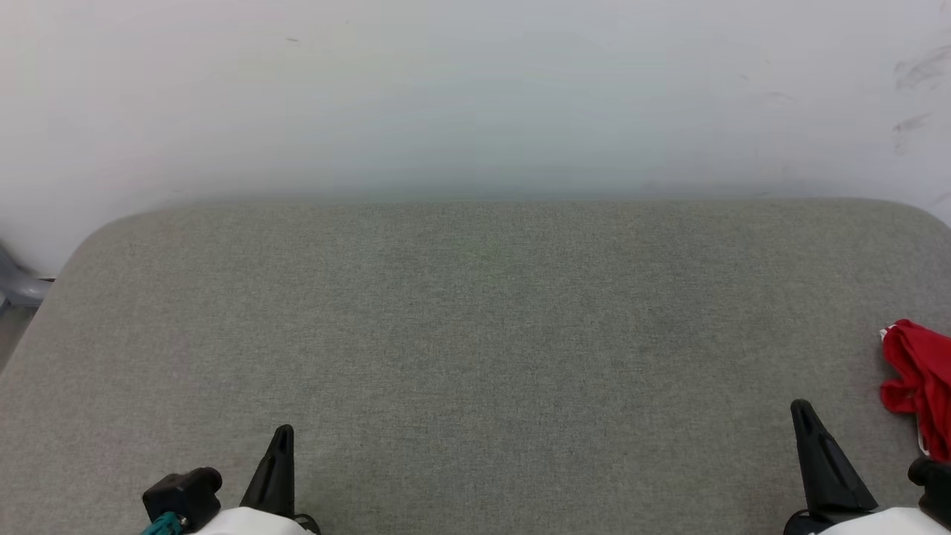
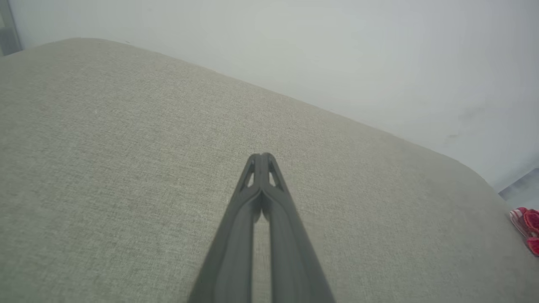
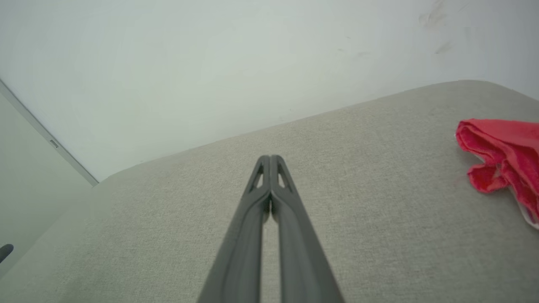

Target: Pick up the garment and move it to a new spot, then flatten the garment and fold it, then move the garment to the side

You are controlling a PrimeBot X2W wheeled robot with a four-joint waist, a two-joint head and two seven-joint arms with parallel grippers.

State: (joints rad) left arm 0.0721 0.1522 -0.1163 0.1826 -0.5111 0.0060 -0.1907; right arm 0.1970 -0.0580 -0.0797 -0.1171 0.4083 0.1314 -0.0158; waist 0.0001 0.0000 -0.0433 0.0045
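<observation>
Head view: a wide grey fabric-covered surface (image 1: 475, 334) with rounded far corners runs up to a pale wall (image 1: 475, 96).
Garment: the garment (image 1: 921, 379) lies bunched in a red heap at the right edge of the surface, partly cut off by the frame, with a sliver of white along its lower side.
Left gripper: the left gripper (image 1: 283, 432) sits low at the near left, its two dark fingers pressed together tip to tip with nothing between them.
Right gripper: the right gripper (image 1: 802, 407) sits at the near right, fingers likewise pinched together and empty. It is near the garment's left side but not touching it.
Left wrist view: the closed fingers point across bare grey fabric, and the garment is a small red-and-white scrap at the right edge, well apart.
Right wrist view: crumpled red folds lie to the right of the closed fingers, clear of them.
Contact with surface: neither pair of tips touches the fabric.
</observation>
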